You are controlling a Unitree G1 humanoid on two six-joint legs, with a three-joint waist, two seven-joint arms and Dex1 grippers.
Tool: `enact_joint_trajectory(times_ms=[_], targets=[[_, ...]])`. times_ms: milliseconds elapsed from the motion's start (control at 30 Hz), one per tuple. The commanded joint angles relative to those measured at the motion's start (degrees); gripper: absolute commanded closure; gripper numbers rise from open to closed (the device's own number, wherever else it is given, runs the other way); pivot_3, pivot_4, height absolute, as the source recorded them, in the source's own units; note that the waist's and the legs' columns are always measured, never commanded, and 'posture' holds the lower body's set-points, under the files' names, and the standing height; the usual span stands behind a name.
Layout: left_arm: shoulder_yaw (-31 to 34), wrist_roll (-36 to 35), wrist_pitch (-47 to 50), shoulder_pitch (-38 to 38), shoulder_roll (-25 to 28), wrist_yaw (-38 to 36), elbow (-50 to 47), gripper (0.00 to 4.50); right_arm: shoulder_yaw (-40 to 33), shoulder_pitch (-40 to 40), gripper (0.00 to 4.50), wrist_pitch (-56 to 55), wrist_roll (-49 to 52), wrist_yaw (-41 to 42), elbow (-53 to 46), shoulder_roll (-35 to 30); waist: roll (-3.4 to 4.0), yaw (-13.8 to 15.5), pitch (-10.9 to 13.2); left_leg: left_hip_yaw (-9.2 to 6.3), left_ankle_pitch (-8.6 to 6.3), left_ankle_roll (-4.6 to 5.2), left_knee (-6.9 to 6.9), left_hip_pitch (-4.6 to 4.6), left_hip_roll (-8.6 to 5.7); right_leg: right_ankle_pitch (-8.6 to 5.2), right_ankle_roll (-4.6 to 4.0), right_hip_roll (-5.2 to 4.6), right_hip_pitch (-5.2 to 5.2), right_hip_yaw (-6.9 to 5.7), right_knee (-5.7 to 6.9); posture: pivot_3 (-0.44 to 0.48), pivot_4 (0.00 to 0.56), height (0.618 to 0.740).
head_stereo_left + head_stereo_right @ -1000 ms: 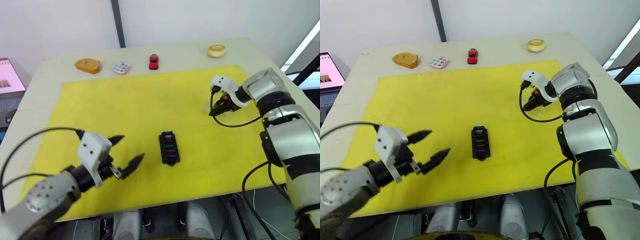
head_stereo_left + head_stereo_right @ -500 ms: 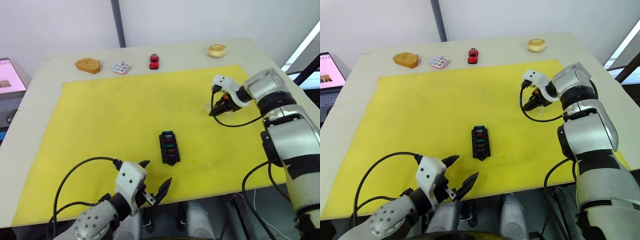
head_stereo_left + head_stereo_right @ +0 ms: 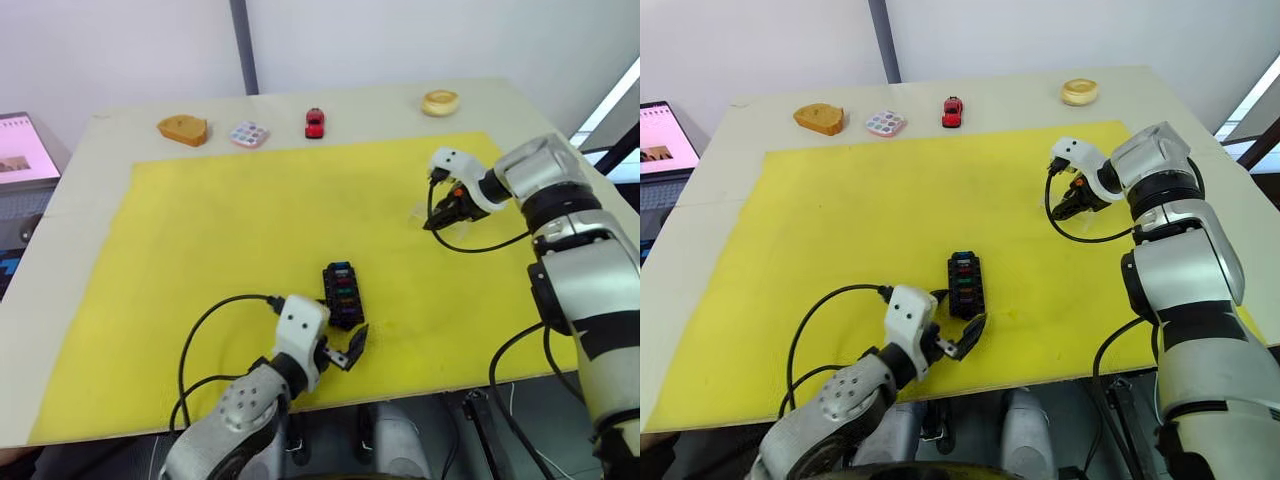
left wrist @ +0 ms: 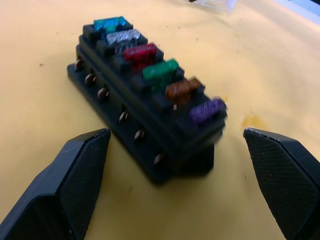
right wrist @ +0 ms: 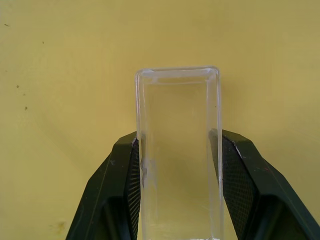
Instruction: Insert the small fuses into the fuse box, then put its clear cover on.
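Clear cover (image 5: pixel 178 150) pinched in right pincer (image 5: pixel 178 165) — left pincer (image 4: pixel 185 175) spread, flanking fuse box (image 4: pixel 145 105).

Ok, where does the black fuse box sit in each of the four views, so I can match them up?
Left eye view: fuse box low centre on the yellow mat, beside the left tool.
Right eye view: low centre, same mat.
Left wrist view: centre, six coloured fuses on top, between the open fingers.
Right wrist view: not in it; the clear cover sits there.
Shared landmark: the yellow mat.
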Motion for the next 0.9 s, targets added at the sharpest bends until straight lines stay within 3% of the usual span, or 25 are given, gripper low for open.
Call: enact_joint_trajectory(times_ms=[33, 233, 567, 833, 900], targets=[[-1.4, 2.9, 0.2, -3.1, -4.3, 1.2, 6.1, 0.0, -1.3, -0.7, 2.86, 0.1, 0.0, -1.0, -1.8, -1.5, 0.01, 0.3, 0.0, 0.0, -0.01, 0.01, 0.02, -0.01, 0.0, 0.0, 0.0, -0.01, 0.01, -0.02, 0.0, 0.0, 0.15, 0.74], [-2.2, 7.3, 4.3, -3.3, -10.1, 5.6, 10.5, 0.0, -1.4, -0.1, 2.86, 0.9, 0.3, -0.3, -3.1, -2.1, 0.03, 0.4, 0.0, -0.07, -0.06, 0.08, 0.09, 0.04, -0.01, 0.02, -0.02, -0.1, 0.14, -0.13, -0.02, 0.0, 0.15, 0.74], [-1.6, 9.6, 13.3, 2.1, -7.5, 7.0, 1.1, 0.0, -1.3, 0.6, 2.86, 2.5, 0.5, 0.5, -4.7, -2.5, 0.13, -0.6, -0.1, -0.1, -0.06, 0.1, 0.06, 0.08, 0.17, -0.03, -0.09, -0.03, 0.1, -0.15, -0.01, 0.0, 0.15, 0.74], [-2.3, 9.4, 12.2, 3.7, -8.4, 5.8, 3.2, 0.0, -1.2, 0.3, 2.86, 2.0, 0.2, -0.1, -3.6, -2.1, 0.13, -0.3, -0.1, -0.1, -0.13, 0.0, 0.06, 0.09, 0.21, -0.09, -0.2, 0.0, 0.09, -0.16, -0.02, 0.0, 0.15, 0.74], [-1.9, 9.3, 11.2, 3.2, -8.9, 5.4, 4.6, 0.55, -1.0, 0.3, 2.85, 2.2, 0.2, 0.1, -3.7, -2.0, 0.13, -0.3, -0.1, -0.1, -0.12, 0.01, 0.05, 0.09, 0.21, -0.09, -0.2, 0.0, 0.09, -0.16, -0.02, 0.0, 0.15, 0.74]])
